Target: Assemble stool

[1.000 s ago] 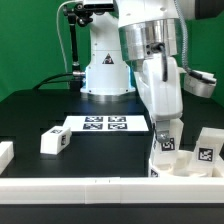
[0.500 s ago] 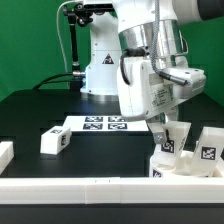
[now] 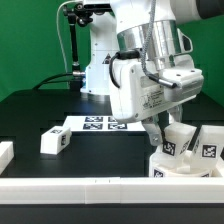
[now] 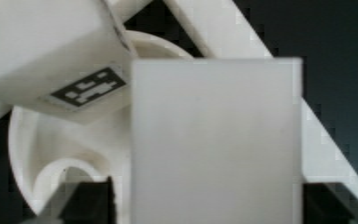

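Observation:
My gripper [image 3: 170,133] is shut on a chunky white stool leg [image 3: 172,144] with a square tag and holds it tilted over the white round seat disc [image 3: 176,169] at the front on the exterior view's right. In the wrist view the held leg [image 4: 211,130] fills the middle between my dark fingers [image 4: 91,198], with the seat disc [image 4: 51,150] under it; whether they touch is hidden. A second leg [image 3: 208,150] stands in the seat disc, on its right side, and shows in the wrist view [image 4: 51,60]. A third leg [image 3: 53,141] lies on the table at the left.
The marker board [image 3: 105,124] lies flat at mid table. A long white border rail [image 3: 90,187] runs along the front edge, with another short piece [image 3: 5,152] at the left. The robot base [image 3: 105,70] stands behind.
My wrist has turned and the gripper has stayed nearly in place. The held leg has tilted further over the seat disc.

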Controlling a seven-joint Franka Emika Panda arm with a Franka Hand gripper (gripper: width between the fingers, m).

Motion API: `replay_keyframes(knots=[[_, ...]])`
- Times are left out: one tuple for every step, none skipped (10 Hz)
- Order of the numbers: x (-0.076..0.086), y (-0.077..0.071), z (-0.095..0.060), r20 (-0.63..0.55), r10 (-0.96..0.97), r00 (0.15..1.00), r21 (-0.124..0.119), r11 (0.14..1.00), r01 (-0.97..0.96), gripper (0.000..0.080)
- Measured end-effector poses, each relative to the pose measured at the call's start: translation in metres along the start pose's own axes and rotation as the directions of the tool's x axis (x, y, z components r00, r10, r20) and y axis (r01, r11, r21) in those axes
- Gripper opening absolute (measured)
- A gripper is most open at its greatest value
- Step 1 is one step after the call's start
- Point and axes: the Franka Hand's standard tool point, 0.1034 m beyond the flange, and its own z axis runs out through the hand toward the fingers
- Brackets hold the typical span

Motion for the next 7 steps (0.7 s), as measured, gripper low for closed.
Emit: replay_keyframes(knots=[[-0.005,0.0,-0.007,0.007,-0.024,1.0,-0.022,0.999,0.025,0.0608],[-0.011,-0.002,-0.015,0.02,-0.052,0.998,-0.025,0.998,0.053,0.0608],[-0.016,-0.003,-0.02,0.029,-0.077,0.997,-0.021,0.997,0.078,0.0641],[-0.013,-0.002,-0.016,0.024,-0.076,0.997,-0.023,0.997,0.076,0.0647],[-0.012,-0.002,-0.015,0.022,-0.149,0.989,-0.023,0.988,0.15,0.0647],[-0.012,-0.002,-0.015,0.025,-0.25,0.968,-0.021,0.968,0.251,0.0649],[-0.012,-0.001,-0.015,0.022,-0.347,0.938,-0.026,0.937,0.348,0.0649]])
